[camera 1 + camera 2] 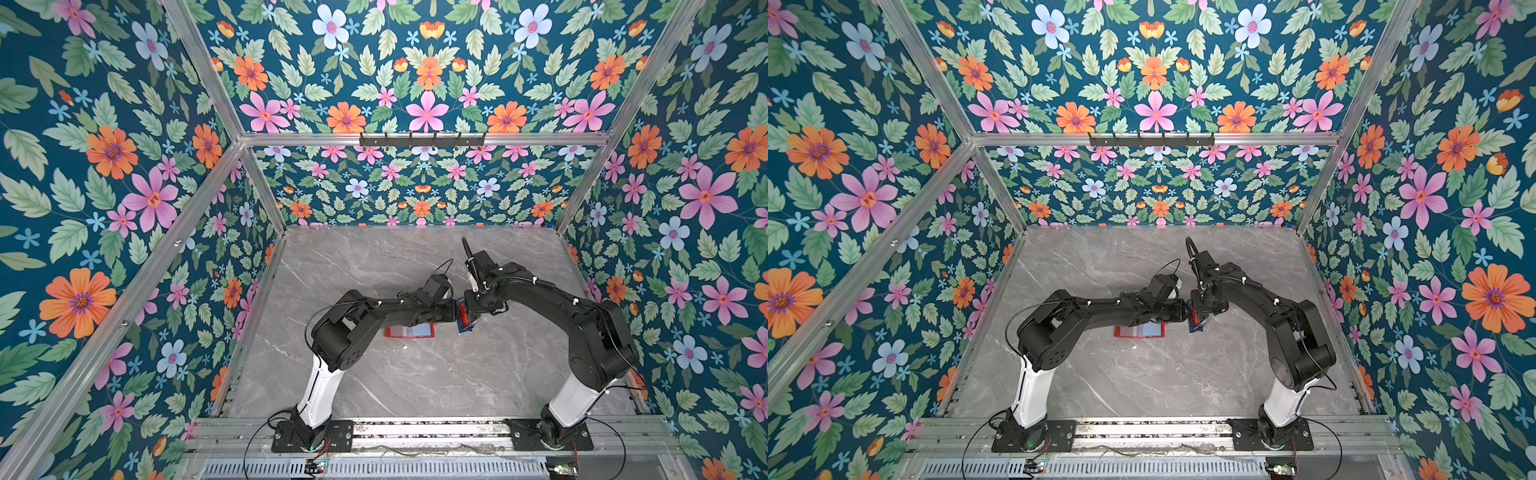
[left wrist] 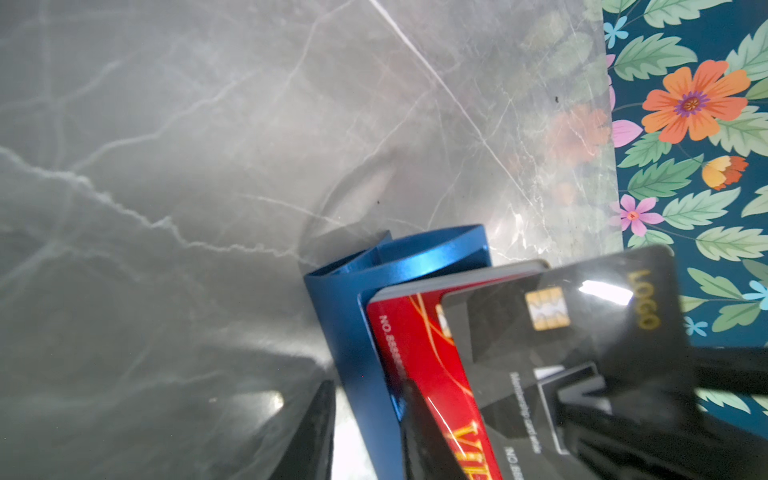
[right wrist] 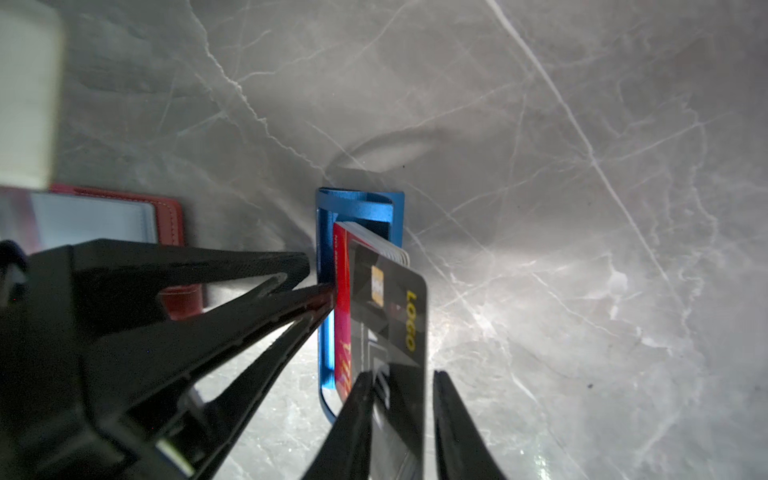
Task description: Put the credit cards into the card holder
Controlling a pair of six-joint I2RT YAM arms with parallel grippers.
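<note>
The credit cards stand on edge in a small blue tray point(image 2: 353, 299) near the table's middle. A dark card point(image 3: 390, 316) with a gold chip is the outermost one, and a red card point(image 3: 341, 291) stands beside it. My left gripper point(image 2: 365, 386) is shut on the tray's side wall, one finger outside and one against the red card point(image 2: 419, 353). My right gripper point(image 3: 402, 376) straddles the dark card point(image 2: 582, 332). One finger touches it and a narrow gap shows at the other. The card holder point(image 1: 409, 331), a red wallet, lies open just left of the tray.
Several pale card edges point(image 3: 395, 249) show behind the red card in the tray. Both arms meet over the tray point(image 1: 464, 326), with the left forearm across the wallet's far side. Floral walls close off the marble table point(image 1: 415, 374) on three sides.
</note>
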